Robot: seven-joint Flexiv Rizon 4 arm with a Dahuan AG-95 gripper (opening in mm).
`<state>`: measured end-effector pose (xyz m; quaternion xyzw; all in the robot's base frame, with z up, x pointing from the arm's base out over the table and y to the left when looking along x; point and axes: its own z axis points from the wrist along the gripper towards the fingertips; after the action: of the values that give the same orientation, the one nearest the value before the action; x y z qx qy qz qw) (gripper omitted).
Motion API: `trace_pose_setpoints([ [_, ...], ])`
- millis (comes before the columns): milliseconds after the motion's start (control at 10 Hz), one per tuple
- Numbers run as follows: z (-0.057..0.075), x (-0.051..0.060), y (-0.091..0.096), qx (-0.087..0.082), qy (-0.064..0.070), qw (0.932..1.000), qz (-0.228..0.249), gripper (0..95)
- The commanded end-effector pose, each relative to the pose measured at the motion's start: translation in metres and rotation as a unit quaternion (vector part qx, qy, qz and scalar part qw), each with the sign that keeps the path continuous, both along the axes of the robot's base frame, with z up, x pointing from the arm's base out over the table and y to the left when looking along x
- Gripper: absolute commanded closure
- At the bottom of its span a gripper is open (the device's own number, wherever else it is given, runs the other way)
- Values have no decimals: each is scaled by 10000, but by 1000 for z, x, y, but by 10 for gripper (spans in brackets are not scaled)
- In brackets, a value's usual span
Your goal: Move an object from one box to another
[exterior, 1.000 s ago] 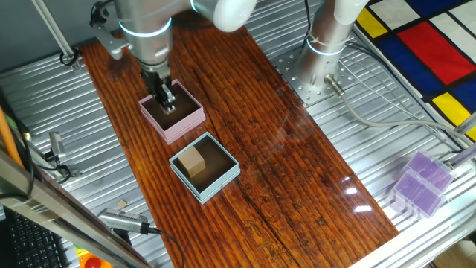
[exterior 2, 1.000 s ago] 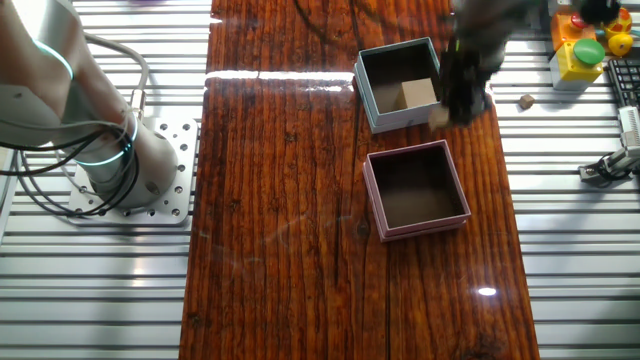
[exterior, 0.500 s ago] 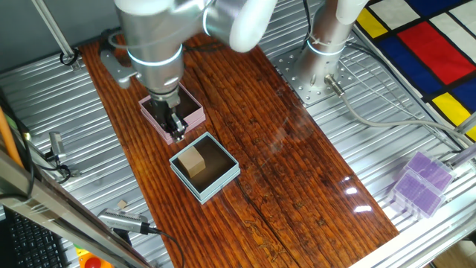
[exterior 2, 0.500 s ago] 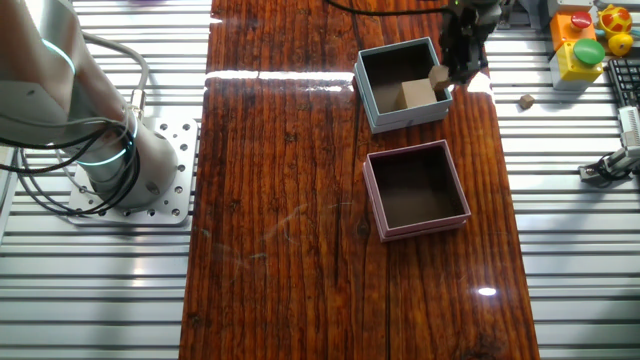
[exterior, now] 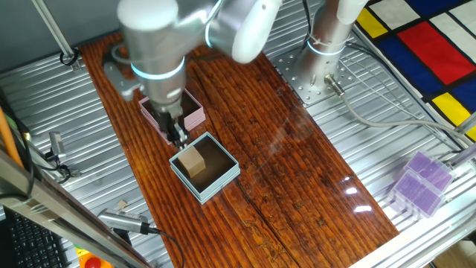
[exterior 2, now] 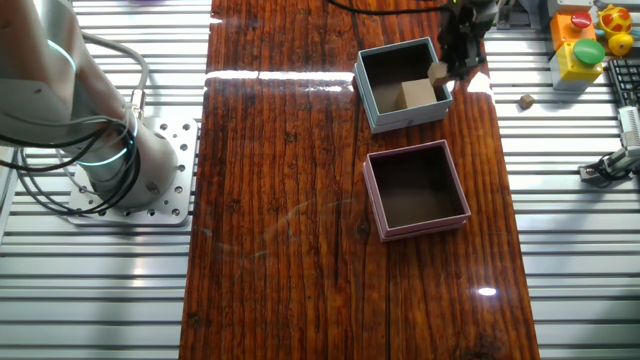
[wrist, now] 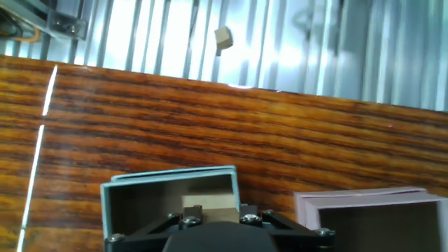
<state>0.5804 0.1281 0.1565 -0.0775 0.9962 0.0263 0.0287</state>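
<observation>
The gripper [exterior 2: 448, 68] hangs over the rim of the light blue box [exterior 2: 371, 98], fingers pinched on a small tan block [exterior 2: 438, 73] held in the air above that box's edge nearest the pink box [exterior 2: 378, 212]. The block looks roughly cubic, so no long axis can be told. A larger wooden cube [exterior: 194, 161] sits inside the blue box, the pink box just beside it on the wooden table [exterior 2: 280, 200].

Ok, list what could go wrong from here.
1. The small cube in the jaws hangs near the light blue box's thin wall; it could clip the rim and shift the box.
2. A larger block already sits inside; the released cube may land on it and tumble out.
</observation>
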Motion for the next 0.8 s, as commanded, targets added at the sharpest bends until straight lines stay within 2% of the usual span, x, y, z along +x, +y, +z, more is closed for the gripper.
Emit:
trace_pose_setpoints([
  [100, -11, 0, 9, 57, 1, 9999, -84, 950],
  [200, -17, 0, 14, 51, 40, 9999, -120, 950],
  [300, -21, -1, 13, 28, 137, 9999, -13, 950],
  [500, -22, -2, 9, -89, 269, 9967, 761, 950],
  [700, -22, -2, 9, -259, 304, 9913, 1258, 950],
  [800, -22, -2, 9, -311, 358, 9899, 1335, 950],
])
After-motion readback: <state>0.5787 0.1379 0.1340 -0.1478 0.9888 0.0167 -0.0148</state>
